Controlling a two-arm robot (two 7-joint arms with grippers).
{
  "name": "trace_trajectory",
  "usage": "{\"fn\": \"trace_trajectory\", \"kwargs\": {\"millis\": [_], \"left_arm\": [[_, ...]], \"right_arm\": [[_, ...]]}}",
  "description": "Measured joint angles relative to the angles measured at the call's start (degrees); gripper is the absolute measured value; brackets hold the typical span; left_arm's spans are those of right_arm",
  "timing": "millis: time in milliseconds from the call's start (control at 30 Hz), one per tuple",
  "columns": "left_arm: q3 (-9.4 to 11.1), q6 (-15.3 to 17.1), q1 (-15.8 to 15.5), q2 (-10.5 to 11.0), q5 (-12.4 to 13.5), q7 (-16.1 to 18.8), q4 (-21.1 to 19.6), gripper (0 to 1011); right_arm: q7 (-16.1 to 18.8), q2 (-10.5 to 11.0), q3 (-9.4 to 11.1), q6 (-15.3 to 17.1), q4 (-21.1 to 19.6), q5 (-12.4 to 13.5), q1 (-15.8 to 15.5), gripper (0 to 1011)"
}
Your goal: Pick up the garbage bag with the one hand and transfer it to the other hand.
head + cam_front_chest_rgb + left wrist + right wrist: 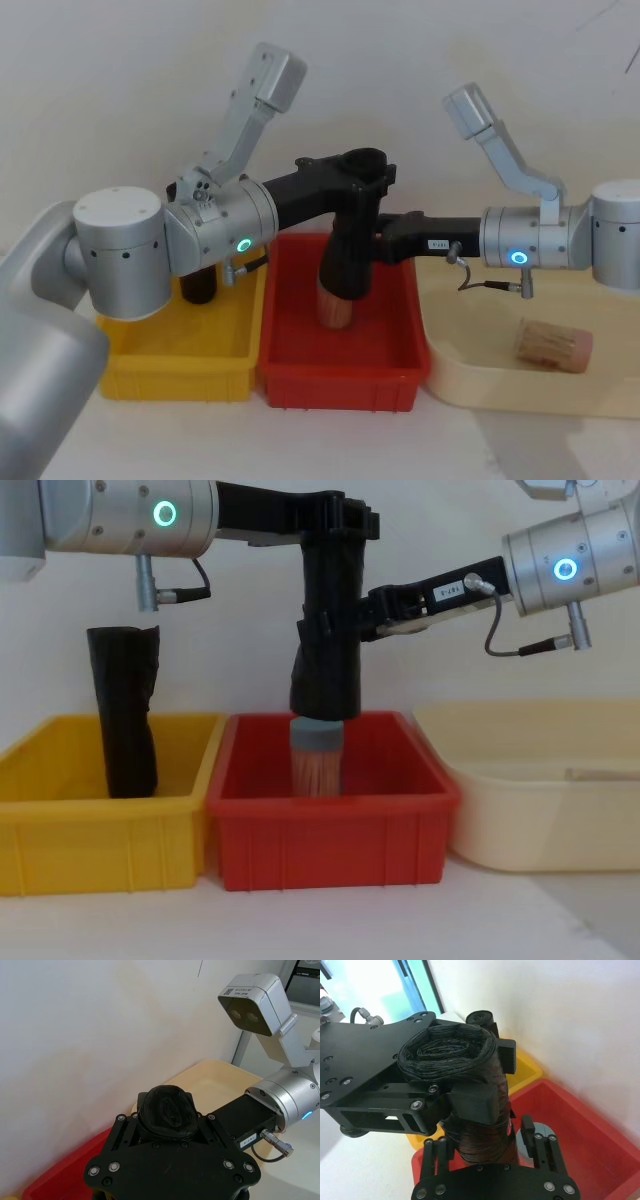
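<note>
The garbage bag [348, 255], a black wrinkled roll, hangs upright over the red bin [400, 345]. My left gripper [362, 175], on the arm with the green ring light, is shut on the roll's upper part; in the chest view that gripper [335, 530] sits at the bag's [328, 650] top. From the right, my right gripper [385, 240] with the blue ring light reaches the roll's middle. In the right wrist view its fingers [540, 1142] straddle the bag [470, 1060] lower down, with a small gap on one side.
A tan cylinder with a grey cap [317, 755] stands in the red bin right under the bag. A taller black roll [125, 710] stands in the yellow bin [60, 840] on the left. The cream tray [470, 380] on the right holds a cork-coloured cylinder [552, 345].
</note>
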Motion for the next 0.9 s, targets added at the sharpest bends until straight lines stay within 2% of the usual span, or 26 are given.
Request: {"fn": "trace_trajectory", "kwargs": {"millis": [200, 433, 533, 633, 733, 900], "left_arm": [[0.0, 0.0, 0.0, 0.0, 0.0, 0.0, 0.0, 379], [0.0, 0.0, 0.0, 0.0, 0.0, 0.0, 0.0, 379], [0.0, 0.0, 0.0, 0.0, 0.0, 0.0, 0.0, 419], [0.0, 0.0, 0.0, 0.0, 0.0, 0.0, 0.0, 547], [0.0, 0.0, 0.0, 0.0, 0.0, 0.0, 0.0, 601], [0.0, 0.0, 0.0, 0.0, 0.0, 0.0, 0.0, 779]], "right_arm": [[0.1, -0.2, -0.1, -0.3, 0.6, 0.0, 0.3, 623], [0.1, -0.2, -0.2, -0.4, 0.6, -0.1, 0.3, 594], [-0.3, -0.1, -0.1, -0.5, 0.3, 0.0, 0.1, 594], [-0.9, 0.1, 0.1, -0.5, -0.2, 0.2, -0.1, 593], [-1.8, 0.4, 0.3, -0.4, -0.7, 0.4, -0.5, 592], [-3.6, 1.2, 0.9, 0.0, -2.0, 0.6, -1.2, 592]]}}
